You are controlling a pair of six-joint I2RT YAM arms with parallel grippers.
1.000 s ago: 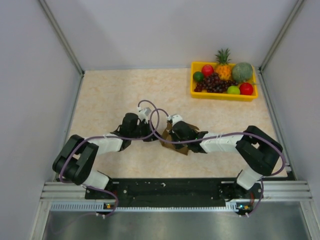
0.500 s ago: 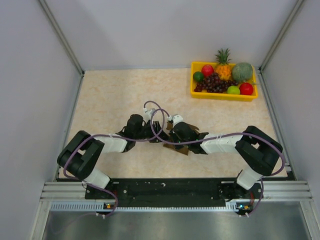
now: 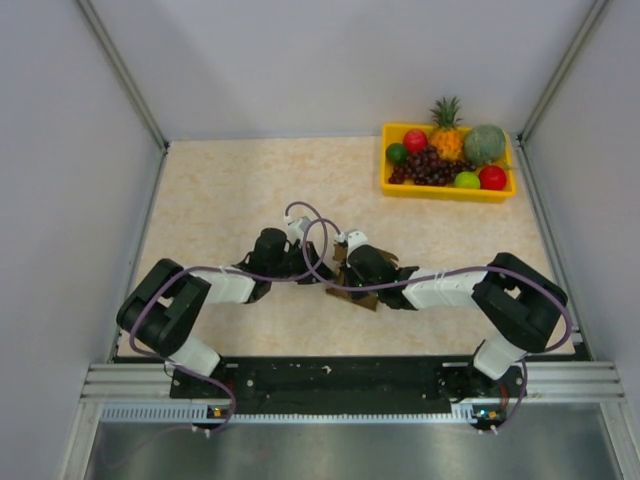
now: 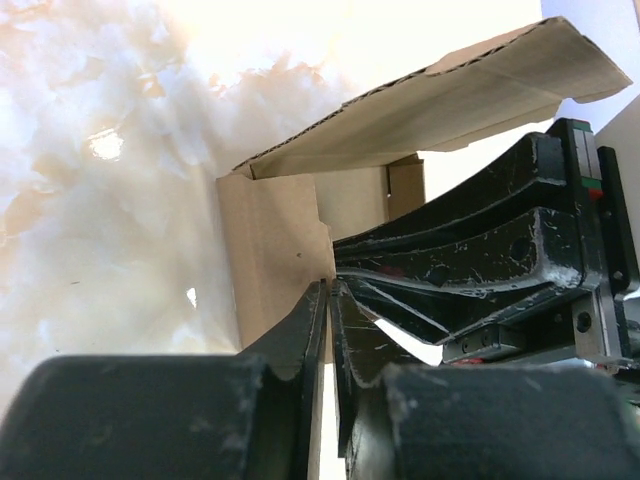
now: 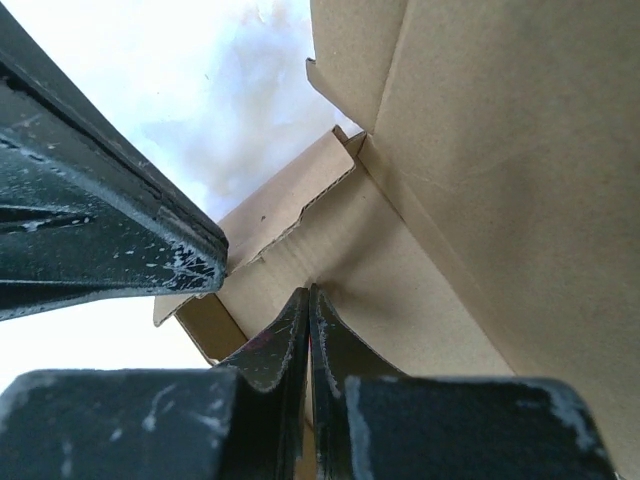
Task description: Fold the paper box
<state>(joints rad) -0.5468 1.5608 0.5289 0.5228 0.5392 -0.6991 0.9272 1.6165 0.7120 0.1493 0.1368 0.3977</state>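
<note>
Pressing against creased corrugated panels of the paper box (image 4: 278,250), left hand (image 4: 328,305) and right hand (image 5: 307,310) are shut and empty.

Left gripper (image 3: 311,268) has shifted right onto the paper box (image 3: 358,296).

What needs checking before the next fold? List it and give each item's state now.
1. Grip of the left pincer on the paper box: none, jaws shut and empty against a flap.
2. Grip of the right pincer: none, jaws shut and empty against a panel inside the box.
3. Clearance between the two pincers: cannot tell, they sit very close together at the box.
4. Top flap folded down: not ok, it stands open above the wall.
5. Yellow fruit tray out of the way: ok, it is in the far right corner, apart from the box.
</note>
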